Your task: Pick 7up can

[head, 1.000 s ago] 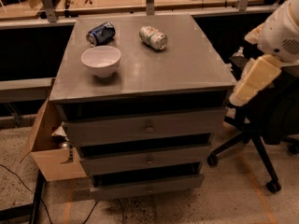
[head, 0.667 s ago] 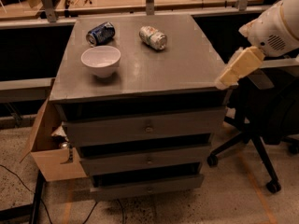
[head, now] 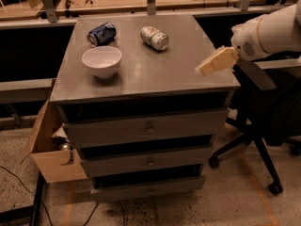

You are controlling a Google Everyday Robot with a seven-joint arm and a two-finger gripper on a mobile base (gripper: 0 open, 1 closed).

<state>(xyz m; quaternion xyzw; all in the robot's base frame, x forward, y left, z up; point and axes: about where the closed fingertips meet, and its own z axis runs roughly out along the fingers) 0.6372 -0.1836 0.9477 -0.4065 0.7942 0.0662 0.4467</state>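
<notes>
Three objects share the grey cabinet (head: 160, 76) top as the robot's gripper (head: 214, 62) hangs far to the camera's right of the white bowl (head: 101, 60), at about the bowl's depth and over the top's right-hand margin. The 7up can (head: 154, 37) lies on its side behind the bowl and to its right, well apart from it, one silver end turned toward the front. A dark blue can (head: 101, 34), also toppled, rests just behind the bowl.

Both cans being down rather than upright, the 7up can would likely roll if nudged across its length, so a grasp across its round body looks the safer choice. Nothing stands between can and gripper, which probably explains an approach from the side away from the bowl.

The white arm (head: 270, 29) enters from the right of the bowl's side of the scene and slopes downward, the pale gripper pointing in toward the bowl and slightly down. Whether the gripper is open or closed cannot be told. It touches nothing, and the reach to the can is, by all appearances, not yet made.
</notes>
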